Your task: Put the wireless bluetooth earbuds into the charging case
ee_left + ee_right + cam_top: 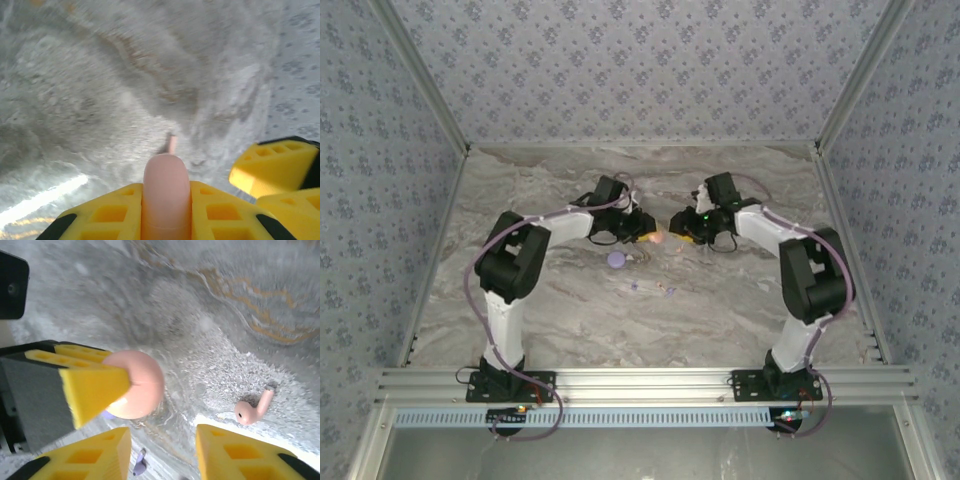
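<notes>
A: Left end effector (166, 212) grips the pink case (166, 182) edge-on; right end effector (162, 452) hangs released, empty.
B: The pink earbud (254, 410) lies on the surface (225, 315) near the case. Centre the jaws over it, pinch its bulb gently.

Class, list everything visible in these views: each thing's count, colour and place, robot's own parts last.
salmon-pink rounded plastic case: one, salmon-pink, clamped between the left fingers
pink stemmed earbud: one, pink, lying on the grey marbled table ahead of the right fingers
purple round disc: one, purple, on the table near the left fingers
tiny pale lilac bits: a few, lilac-pinkish, on the table nearer the bases
black-and-white arms: two, bolted at the near edge
left fingers: two, yellow, shut on the case
right fingers: two, yellow, open, holding nothing
</notes>
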Action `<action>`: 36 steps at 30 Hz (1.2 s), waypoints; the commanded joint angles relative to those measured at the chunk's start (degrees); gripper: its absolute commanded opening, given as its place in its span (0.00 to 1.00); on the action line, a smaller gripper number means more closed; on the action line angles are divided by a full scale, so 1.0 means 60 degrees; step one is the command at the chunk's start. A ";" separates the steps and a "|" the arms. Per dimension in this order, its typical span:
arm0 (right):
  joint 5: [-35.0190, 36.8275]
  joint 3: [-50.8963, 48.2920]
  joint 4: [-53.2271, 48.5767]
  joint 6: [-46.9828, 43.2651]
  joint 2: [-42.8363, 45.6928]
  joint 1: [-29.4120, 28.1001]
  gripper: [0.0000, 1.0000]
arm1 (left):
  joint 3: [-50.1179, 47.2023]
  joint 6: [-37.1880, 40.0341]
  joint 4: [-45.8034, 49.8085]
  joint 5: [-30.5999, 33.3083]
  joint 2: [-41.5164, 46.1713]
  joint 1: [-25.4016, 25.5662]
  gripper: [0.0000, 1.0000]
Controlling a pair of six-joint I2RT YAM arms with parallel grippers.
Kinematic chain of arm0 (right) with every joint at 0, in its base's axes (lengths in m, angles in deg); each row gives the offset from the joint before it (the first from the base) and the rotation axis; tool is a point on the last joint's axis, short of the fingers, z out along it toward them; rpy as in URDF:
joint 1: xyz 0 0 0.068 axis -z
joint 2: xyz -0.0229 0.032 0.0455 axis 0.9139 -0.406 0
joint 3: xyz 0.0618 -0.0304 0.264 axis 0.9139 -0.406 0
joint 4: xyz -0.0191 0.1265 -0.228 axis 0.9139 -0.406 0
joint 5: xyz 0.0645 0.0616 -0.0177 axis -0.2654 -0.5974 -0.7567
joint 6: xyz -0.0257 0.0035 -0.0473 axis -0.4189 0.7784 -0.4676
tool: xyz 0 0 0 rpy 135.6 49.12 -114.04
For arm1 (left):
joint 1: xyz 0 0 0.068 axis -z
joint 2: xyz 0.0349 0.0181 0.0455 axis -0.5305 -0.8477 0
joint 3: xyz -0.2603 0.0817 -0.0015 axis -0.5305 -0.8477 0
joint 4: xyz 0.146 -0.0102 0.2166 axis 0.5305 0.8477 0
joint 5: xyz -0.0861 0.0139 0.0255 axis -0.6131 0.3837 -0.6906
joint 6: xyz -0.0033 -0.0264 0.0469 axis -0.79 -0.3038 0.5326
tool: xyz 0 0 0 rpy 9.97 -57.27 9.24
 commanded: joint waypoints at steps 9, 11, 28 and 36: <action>-0.2727 -0.0149 0.1161 -0.1449 0.2254 0.0995 0.57 | -0.0410 0.1203 -0.1728 -0.0975 0.2981 -0.0666 0.22; -0.3273 -0.0035 0.1534 -0.1389 0.2339 0.1017 0.57 | -0.0494 0.1153 -0.2167 -0.1210 0.3264 -0.0702 0.22; -0.5219 0.0992 0.3548 -0.0550 0.2533 0.0470 0.51 | -0.0822 0.0763 -0.4320 -0.2394 0.4455 -0.0431 0.21; -0.5344 0.1216 0.3646 -0.0561 0.2545 0.0309 0.47 | -0.0763 0.0897 -0.4287 -0.2549 0.4531 -0.0219 0.21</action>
